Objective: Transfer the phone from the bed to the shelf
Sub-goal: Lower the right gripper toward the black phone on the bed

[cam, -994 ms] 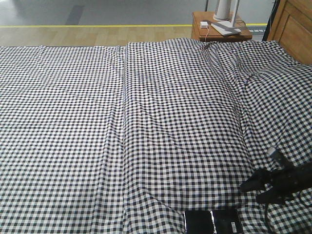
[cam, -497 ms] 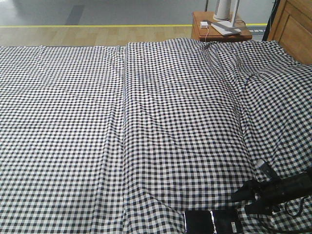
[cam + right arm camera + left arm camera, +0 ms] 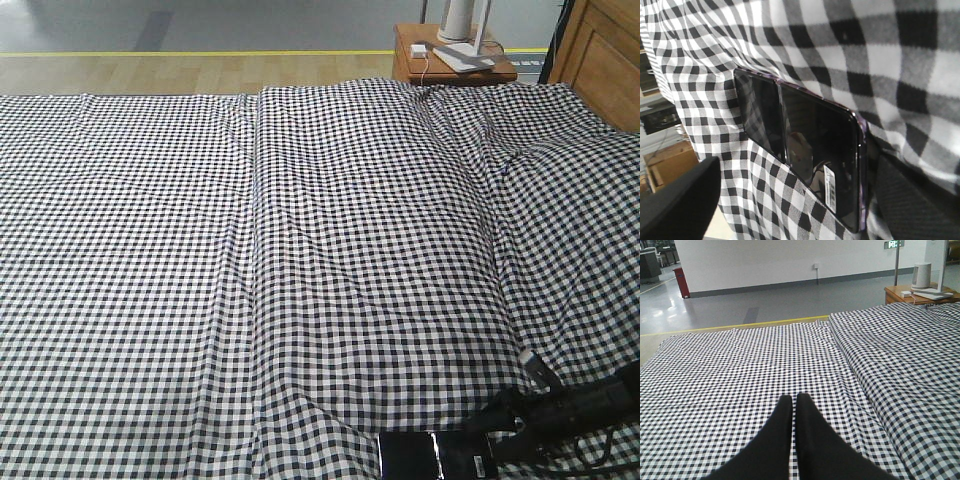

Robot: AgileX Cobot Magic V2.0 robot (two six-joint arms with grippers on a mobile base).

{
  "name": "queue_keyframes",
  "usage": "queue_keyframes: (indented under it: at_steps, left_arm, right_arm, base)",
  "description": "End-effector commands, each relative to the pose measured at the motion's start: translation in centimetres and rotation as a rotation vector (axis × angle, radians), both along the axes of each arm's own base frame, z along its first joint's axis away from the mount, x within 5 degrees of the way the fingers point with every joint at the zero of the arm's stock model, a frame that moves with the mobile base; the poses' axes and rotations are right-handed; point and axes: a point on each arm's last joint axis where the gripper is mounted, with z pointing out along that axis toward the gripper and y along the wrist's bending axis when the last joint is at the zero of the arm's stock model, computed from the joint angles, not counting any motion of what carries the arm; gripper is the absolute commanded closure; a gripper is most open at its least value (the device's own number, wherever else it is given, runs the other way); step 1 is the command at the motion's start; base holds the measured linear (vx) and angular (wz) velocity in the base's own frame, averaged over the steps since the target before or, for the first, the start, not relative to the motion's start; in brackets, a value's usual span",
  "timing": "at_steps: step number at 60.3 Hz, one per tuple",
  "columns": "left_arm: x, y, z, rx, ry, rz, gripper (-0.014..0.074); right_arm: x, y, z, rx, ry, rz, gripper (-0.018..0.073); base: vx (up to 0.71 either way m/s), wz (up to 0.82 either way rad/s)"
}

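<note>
The phone [image 3: 435, 455] lies flat on the bed [image 3: 300, 250] at the near edge, glossy black with a white barcode sticker. My right gripper [image 3: 490, 435] hangs low at its right end, open. In the right wrist view the phone [image 3: 805, 160] fills the middle, its pinkish edge close to the right finger [image 3: 912, 200]. The other finger [image 3: 680, 200] stands well off to the left over the checked sheet [image 3: 765, 200], and the right gripper [image 3: 795, 210] holds nothing. My left gripper [image 3: 793, 401] is shut and empty above the bed [image 3: 740, 370]. The shelf is out of view.
A small reddish-brown bedside table [image 3: 455, 62] with a white appliance and cable stands past the bed's far right corner, also visible as the table [image 3: 915, 290] in the left wrist view. A brown wooden panel [image 3: 605, 55] rises at the top right. Grey floor lies beyond.
My right gripper has come down and to the left across the sheet, from beside the phone's right end to right at it. The phone and left gripper have not moved.
</note>
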Motion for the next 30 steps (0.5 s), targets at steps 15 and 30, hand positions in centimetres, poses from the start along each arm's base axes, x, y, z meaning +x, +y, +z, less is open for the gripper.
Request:
queue_keyframes:
  at_steps: [15, 30]
  left_arm:
    - [-0.1, 0.0, 1.6, -0.004, -0.108, -0.004, 0.0596]
    - [-0.1, 0.0, 1.6, -0.004, -0.108, -0.004, 0.0596]
  right_arm:
    - [0.9, 0.3, 1.5, 0.111, -0.056, -0.019, -0.0033]
    - [1.3, 2.3, 1.4, 0.186, -0.08, -0.01, -0.0033]
  base:
    - [0.0, 0.0]
    - [0.0, 0.0]
